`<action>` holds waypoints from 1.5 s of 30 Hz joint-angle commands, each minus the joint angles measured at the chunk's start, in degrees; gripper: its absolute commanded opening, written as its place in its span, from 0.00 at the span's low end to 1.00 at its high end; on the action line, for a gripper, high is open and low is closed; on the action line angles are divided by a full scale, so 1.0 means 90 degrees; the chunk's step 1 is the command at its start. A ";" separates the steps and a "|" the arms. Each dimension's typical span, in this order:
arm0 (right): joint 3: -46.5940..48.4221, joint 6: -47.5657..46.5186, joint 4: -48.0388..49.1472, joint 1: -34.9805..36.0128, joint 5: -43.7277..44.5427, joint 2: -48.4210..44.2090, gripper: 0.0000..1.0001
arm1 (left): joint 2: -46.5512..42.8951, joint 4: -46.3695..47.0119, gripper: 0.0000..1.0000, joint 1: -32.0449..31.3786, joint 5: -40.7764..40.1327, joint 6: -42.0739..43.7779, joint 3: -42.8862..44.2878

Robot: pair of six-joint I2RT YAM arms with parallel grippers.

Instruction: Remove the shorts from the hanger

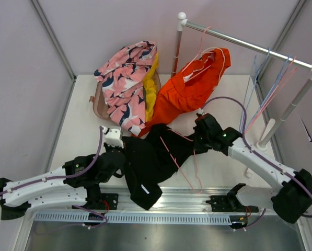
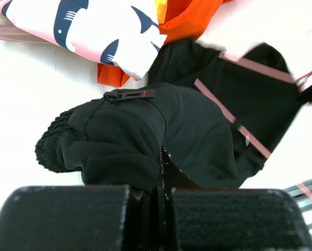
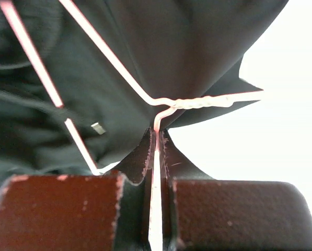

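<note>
I am watching the black shorts (image 1: pixel 150 157) lying limp and light at the centre of the top view, threaded on the pink wire hanger (image 3: pixel 187 102). The left gripper (image 2: pixel 158 175) is pinching bunched cloth at their 9 o'clock. The right gripper (image 3: pixel 156 151) is clamping the stiff wire neck at 3 o'clock. I judge the cloth should slide off freely.

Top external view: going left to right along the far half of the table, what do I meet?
Pink cloth shorts with navy-and-white pattern → bright yellow cloth shorts → bright orange cloth shorts → thin coloured wire hangers hanging from the metal rail.
</note>
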 commanded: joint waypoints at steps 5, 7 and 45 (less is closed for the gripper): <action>0.1356 -0.0129 -0.1328 0.0018 0.0665 -0.0819 0.00 | -0.0258 -0.0433 0.00 0.0054 -0.0382 0.0021 0.0300; 0.1600 -0.0158 -0.1427 -0.0059 0.0714 -0.0936 0.00 | -0.0366 -0.0696 0.00 0.0045 -0.0500 -0.0096 0.0349; 0.2002 0.1160 0.0857 0.0496 -0.0819 -0.1171 0.00 | 0.1352 0.1988 0.00 0.0055 0.1287 0.0411 0.0037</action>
